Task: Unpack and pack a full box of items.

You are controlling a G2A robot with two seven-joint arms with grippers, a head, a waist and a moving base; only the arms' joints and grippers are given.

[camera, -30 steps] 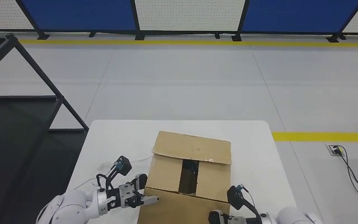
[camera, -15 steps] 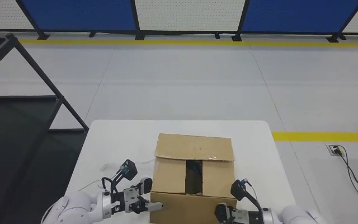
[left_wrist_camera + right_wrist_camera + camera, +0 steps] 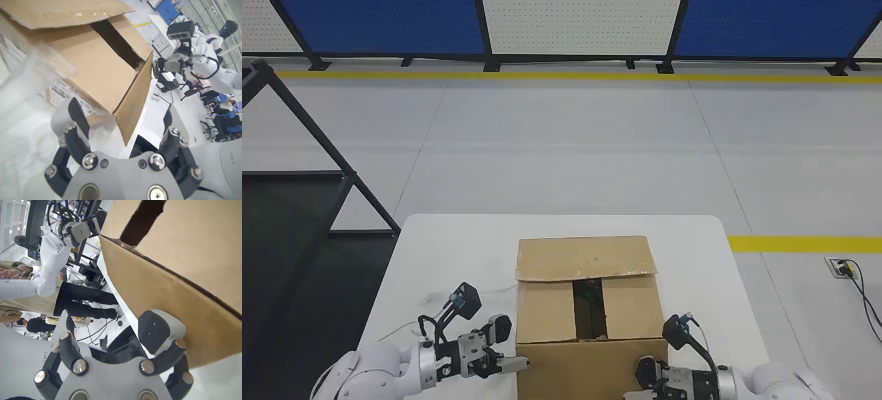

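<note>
A cardboard box point(image 3: 582, 260) stands square in the middle of the white table point(image 3: 442, 260). Its two inner flaps lie nearly flat, with a dark slit point(image 3: 588, 305) between them. My left gripper point(image 3: 510, 366) is at the box's near left corner. In the left wrist view it is open point(image 3: 122, 117), straddling the edge of the near flap point(image 3: 134, 102). My right gripper point(image 3: 644, 376) is at the near right corner, open point(image 3: 111, 326), with one finger pad point(image 3: 153, 332) against the near cardboard flap point(image 3: 170, 289). The contents are hidden.
A black metal frame point(image 3: 312, 190) stands off the table's left side. A thin cable point(image 3: 407, 322) lies on the table near my left arm. The table's far strip point(image 3: 562, 225) and right strip point(image 3: 702, 280) are bare.
The box has turned from skewed to square with the table. Both grippers have shifted along its near edge with it.
</note>
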